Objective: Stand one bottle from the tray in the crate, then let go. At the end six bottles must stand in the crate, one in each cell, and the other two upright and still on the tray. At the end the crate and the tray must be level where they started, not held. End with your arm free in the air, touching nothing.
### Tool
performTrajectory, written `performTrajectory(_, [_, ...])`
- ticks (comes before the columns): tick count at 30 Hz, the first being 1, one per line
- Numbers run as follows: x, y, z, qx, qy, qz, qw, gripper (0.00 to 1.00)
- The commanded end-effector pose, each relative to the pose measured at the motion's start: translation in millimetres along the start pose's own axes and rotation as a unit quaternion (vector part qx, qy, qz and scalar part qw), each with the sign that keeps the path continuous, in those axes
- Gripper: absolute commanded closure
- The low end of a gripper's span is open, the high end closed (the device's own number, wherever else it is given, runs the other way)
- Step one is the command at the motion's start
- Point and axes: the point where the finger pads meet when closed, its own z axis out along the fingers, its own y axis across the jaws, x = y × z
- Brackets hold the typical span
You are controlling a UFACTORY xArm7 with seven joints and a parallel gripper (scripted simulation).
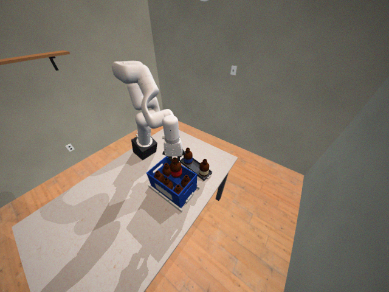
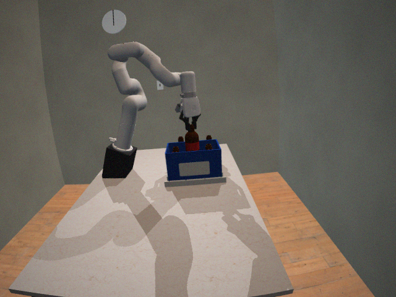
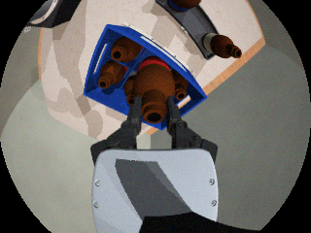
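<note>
A brown bottle with a red label is upright, its lower part inside the blue crate. It stands out well above the others. My gripper is shut on its neck from above. The bottle's base is hidden. Five other brown bottles stand lower in the crate, in both rows. The crate looks level. A blue-label bottle and a cream-label bottle stand upright on the dark tray.
Light strips run along the crate's foot. The tray lies close beside the crate, near the table's edge. The crate walls rise around the bottles, and neighbouring bottle necks are close to the held bottle.
</note>
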Motion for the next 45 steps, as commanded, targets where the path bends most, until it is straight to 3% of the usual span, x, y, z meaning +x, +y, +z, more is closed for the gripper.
performTrajectory(1, [-1.2,1.1,3.1,-0.001,-0.002,0.000,1.000,1.00])
performTrajectory(45, [-1.2,1.1,12.7,-0.001,-0.002,0.000,1.000,1.00])
